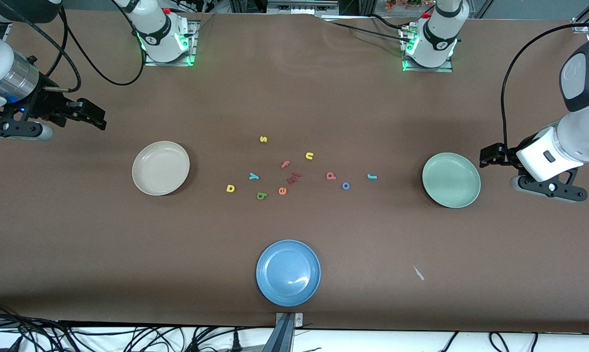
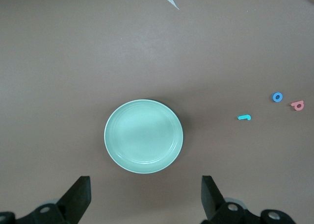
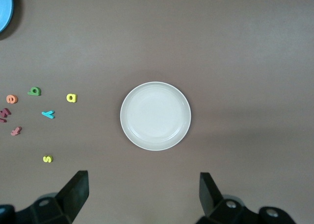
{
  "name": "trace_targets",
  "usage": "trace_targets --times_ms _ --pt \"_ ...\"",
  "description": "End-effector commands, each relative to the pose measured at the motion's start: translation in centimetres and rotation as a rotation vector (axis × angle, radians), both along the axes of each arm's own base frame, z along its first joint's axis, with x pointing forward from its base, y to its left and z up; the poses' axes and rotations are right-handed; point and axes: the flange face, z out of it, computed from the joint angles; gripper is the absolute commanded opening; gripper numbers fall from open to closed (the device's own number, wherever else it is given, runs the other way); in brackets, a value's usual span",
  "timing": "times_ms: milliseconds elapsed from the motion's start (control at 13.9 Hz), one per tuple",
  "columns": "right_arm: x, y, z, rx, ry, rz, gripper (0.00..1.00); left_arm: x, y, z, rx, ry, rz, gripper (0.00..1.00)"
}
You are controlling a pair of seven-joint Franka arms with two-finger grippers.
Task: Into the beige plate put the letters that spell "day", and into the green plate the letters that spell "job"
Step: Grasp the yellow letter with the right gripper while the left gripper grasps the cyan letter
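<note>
Plates sit empty, both grippers wide open. Right gripper [image 1: 91, 115] should drop squarely over the yellow d [image 1: 230, 188]; left gripper [image 1: 490, 156] waits.

Plain colours on a brown table

We saw a cream-beige plate [image 1: 160, 167], a pale mint-green plate [image 1: 451, 180] and a blue plate [image 1: 288, 272], all unpatterned, on the brown table [image 1: 79, 234]. The foam letters were a yellow d [image 1: 230, 188], teal y [image 1: 253, 176], green a [image 1: 261, 196], teal j [image 1: 371, 176], blue o [image 1: 346, 186], salmon-red b [image 1: 330, 175], orange e [image 1: 282, 190], pink f [image 1: 285, 164], yellow s [image 1: 263, 139] and yellow u [image 1: 309, 156], plus dark red pieces [image 1: 294, 178].
</note>
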Motion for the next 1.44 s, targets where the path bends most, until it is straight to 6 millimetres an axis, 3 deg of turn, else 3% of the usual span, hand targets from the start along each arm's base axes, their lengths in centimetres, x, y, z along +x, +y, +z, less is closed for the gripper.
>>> trace_targets --times_ms 0,359,646,790,862,1221,1364 --pt "1.0 0.5 -0.6 0.000 -0.002 0.007 1.00 0.1 -0.2 0.5 -0.024 -0.008 -0.019 0.99" --pt "3.3 8.0 -6.8 0.003 0.012 0.085 1.00 0.5 0.0 -0.3 -0.025 -0.011 -0.017 0.99" --pt "4.7 14.7 -14.4 -0.013 0.027 -0.013 1.00 1.1 0.1 -1.5 -0.031 -0.009 -0.014 0.99" --pt "5.6 15.8 -17.7 -0.011 0.020 -0.117 1.00 1.1 -0.1 -1.5 -0.032 -0.009 -0.016 0.99" --pt "5.5 17.3 -19.4 -0.012 0.019 -0.147 1.00 1.1 -0.1 -1.7 -0.033 -0.006 -0.015 0.99" --pt "5.8 21.6 -28.9 -0.012 -0.007 -0.228 0.99 1.0 -0.6 -2.2 -0.038 0.004 -0.011 0.99" --pt "5.0 23.0 -31.2 -0.009 -0.017 -0.283 0.99 1.1 -2.7 -3.1 -0.041 0.020 -0.014 0.99"
